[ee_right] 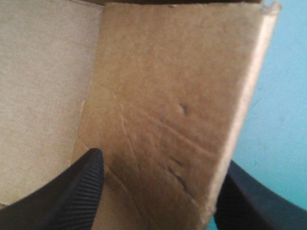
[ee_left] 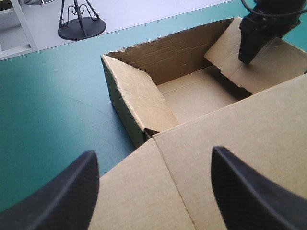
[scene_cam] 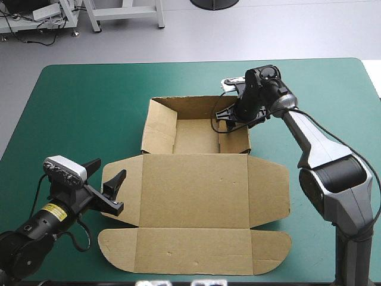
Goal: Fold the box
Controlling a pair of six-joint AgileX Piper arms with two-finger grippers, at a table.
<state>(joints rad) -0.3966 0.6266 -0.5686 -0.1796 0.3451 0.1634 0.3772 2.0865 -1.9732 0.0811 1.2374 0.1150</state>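
1. Left gripper [ee_left: 153,153] is nearest. Its two black fingers [ee_left: 62,196] are spread wide and hold nothing. It hangs over the left part of the lid [ee_left: 240,143].
2. Seen from above, the left gripper [scene_cam: 109,168] is at the lid's [scene_cam: 193,190] left side flap, toward the table's near-left corner. I cannot tell whether a fingertip touches the flap.
3. The brown box [scene_cam: 196,134] lies mid-table on the teal-green cover [scene_cam: 77,107]. It is an open tray toward the far edge, and the lid lies flat toward the near edge with its side flaps spread out.
4. The right gripper [scene_cam: 231,117] is at the tray's right wall [ee_right: 163,96]. Its fingers stand apart and straddle that wall. One finger [ee_right: 76,191] is inside the tray, and the other is outside over the cover [ee_right: 283,120].
5. The right gripper [ee_right: 163,160] is not pinching. Whether either finger presses the board is hard to make out.
6. The wall's edge hides part of the outer finger.
7. From the left wrist, only one dark finger of the right gripper [ee_left: 252,40] shows. It rests against a panel that leans inward over the tray floor [ee_left: 201,93], and the tray's right side is cut off there.
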